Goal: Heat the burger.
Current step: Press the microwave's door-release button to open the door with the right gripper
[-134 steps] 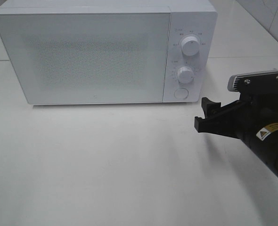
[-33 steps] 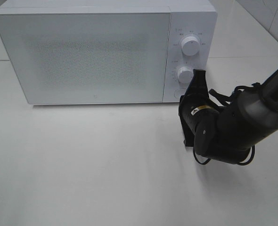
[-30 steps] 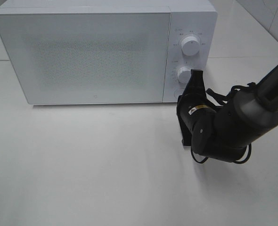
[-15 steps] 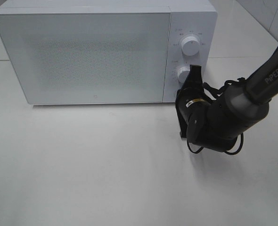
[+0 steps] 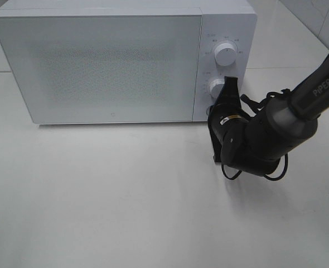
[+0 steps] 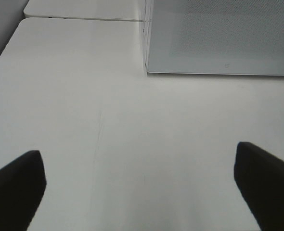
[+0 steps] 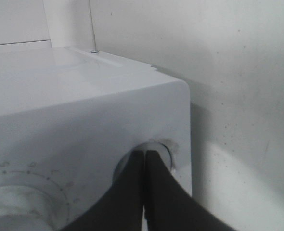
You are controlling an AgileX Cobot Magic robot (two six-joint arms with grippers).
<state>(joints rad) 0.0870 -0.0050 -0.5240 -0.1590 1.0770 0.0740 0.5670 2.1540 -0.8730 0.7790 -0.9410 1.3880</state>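
The burger is out of view. The white microwave (image 5: pixel 109 61) stands at the back of the table with its door closed. My right gripper (image 5: pixel 213 111) is shut, its tips pressed together against the round button (image 7: pixel 163 154) at the bottom of the control panel; in the right wrist view the tips of the right gripper (image 7: pixel 144 153) meet on that button. My left gripper (image 6: pixel 141 192) shows only in the left wrist view, open with nothing between its fingers, over bare table in front of the microwave (image 6: pixel 219 33).
Two round dials, an upper dial (image 5: pixel 226 54) and a lower dial (image 5: pixel 216 86), sit above the button. The white table (image 5: pixel 109 201) stretches in front of the microwave. A tiled wall (image 5: pixel 320 17) rises at the back right.
My right arm swung in from the right side of the table and turned; its shut tips now rest on the microwave's round button.
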